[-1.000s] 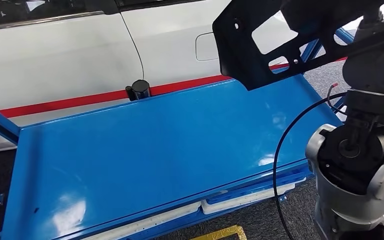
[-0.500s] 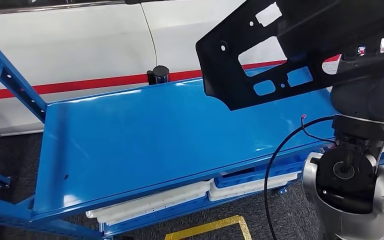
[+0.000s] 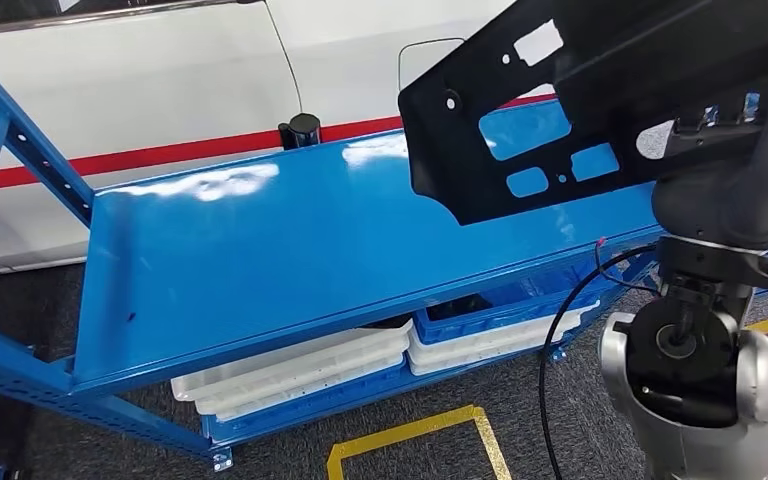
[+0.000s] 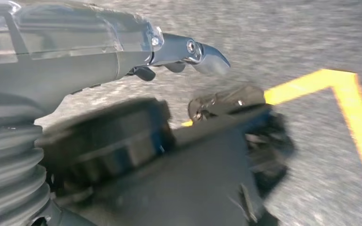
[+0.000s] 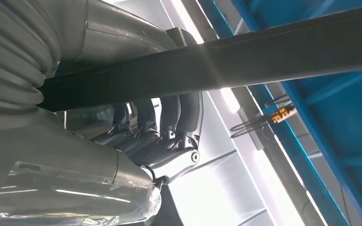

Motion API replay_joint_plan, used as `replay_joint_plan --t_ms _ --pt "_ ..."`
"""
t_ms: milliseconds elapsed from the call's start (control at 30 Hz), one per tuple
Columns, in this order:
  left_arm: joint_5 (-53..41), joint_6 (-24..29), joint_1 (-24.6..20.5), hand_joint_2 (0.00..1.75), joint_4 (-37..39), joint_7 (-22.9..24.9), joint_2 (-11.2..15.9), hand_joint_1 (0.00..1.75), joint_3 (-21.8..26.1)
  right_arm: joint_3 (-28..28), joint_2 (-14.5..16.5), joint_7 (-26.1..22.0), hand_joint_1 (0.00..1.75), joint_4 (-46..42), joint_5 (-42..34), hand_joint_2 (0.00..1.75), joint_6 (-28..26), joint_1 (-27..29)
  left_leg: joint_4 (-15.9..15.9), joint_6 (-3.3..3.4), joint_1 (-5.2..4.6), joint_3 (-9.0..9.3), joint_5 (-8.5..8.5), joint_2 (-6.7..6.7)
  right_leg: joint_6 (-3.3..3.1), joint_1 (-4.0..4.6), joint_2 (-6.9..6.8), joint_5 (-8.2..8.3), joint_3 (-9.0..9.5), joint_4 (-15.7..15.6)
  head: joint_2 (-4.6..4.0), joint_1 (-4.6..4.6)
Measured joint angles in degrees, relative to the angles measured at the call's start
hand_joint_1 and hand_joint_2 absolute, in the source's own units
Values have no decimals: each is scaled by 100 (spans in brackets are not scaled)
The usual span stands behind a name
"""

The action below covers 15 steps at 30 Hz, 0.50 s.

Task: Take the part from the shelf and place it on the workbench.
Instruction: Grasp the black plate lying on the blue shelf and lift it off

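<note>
Holding the flat black metal bracket with cutouts point(image 3: 520, 120) up over the glossy blue shelf top point(image 3: 290, 250), the right hand point(image 5: 155, 127) has its fingers wrapped around it. So pickup's done, placing isn't. Left hand point(image 4: 179, 54) hangs by the floor, can't tell its state.

We see a white car point(image 3: 160, 90) with a red stripe point(image 3: 140, 160), and yellow floor tape point(image 3: 410, 440).

The black part point(image 3: 560, 110) runs off the head view's top and right edges, covering the right robot hand point(image 5: 155, 136) beneath it. In the left wrist view, motion blur smears the floor and dark objects, the left robot hand's grasp unreadable.
</note>
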Motion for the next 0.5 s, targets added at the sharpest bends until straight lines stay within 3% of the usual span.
replay_joint_plan --t_ms 33,67,100,167,200,267,300,367,400,433,500 --pt "2 0 1 175 0 16 8 0 1 -1 0 -19 175 0 -4 175 0 29 106 -13 8 -20 -92 0 6 -1 -2 16 -22 2 0 -10" --pt "1 3 4 175 1 138 57 0 1 -14 -1 -120 175 7 -48 175 4 181 404 -59 39 -20 -148 1 30 -14 -16 82 -134 29 0 -43" --pt "-20 5 5 175 1 292 122 0 2 -40 -3 -256 175 13 -95 175 7 379 636 -112 75 41 -125 3 62 -33 -32 156 -273 73 0 -74" --pt "-113 9 6 175 2 610 278 0 1 -154 -33 -551 175 9 -196 175 8 893 635 -233 162 452 42 2 145 -84 -65 301 -597 228 0 -131" --pt "-171 9 5 175 1 642 321 0 0 -247 -66 -619 175 -22 -209 175 4 1101 247 -254 174 754 33 -14 179 -96 -72 324 -692 310 0 -146" --pt "-239 9 5 175 1 553 400 0 -2 -496 -155 -643 175 -146 -231 175 2 1525 -343 -187 167 1146 -177 -63 249 -101 -89 371 -801 426 0 -155" --pt "-254 10 10 175 2 466 436 0 -2 -644 -195 -613 175 -228 -234 175 3 1715 -456 -118 143 1196 -231 -82 284 -108 -94 411 -824 443 0 -144" --pt "-244 10 30 175 2 265 493 0 -1 -891 -248 -521 175 -371 -216 175 7 1973 -471 23 131 1110 -164 -76 350 -135 -79 439 -868 452 0 -112" --pt "-230 3 35 175 1 157 510 0 -1 -973 -263 -487 175 -412 -180 175 9 2031 -473 83 130 1051 -101 -60 381 -147 -58 320 -911 524 0 -95" --pt "-211 -10 32 175 -1 51 519 0 -1 -1016 -272 -472 175 -432 -132 175 9 2050 -478 134 135 976 -29 -44 410 -153 -36 94 -972 694 0 -77" --pt "-183 -66 16 175 -4 -115 523 0 -1 -1038 -268 -493 175 -432 -32 175 4 2022 -474 192 123 798 120 -23 448 -157 -11 -512 -1092 1333 0 -19"
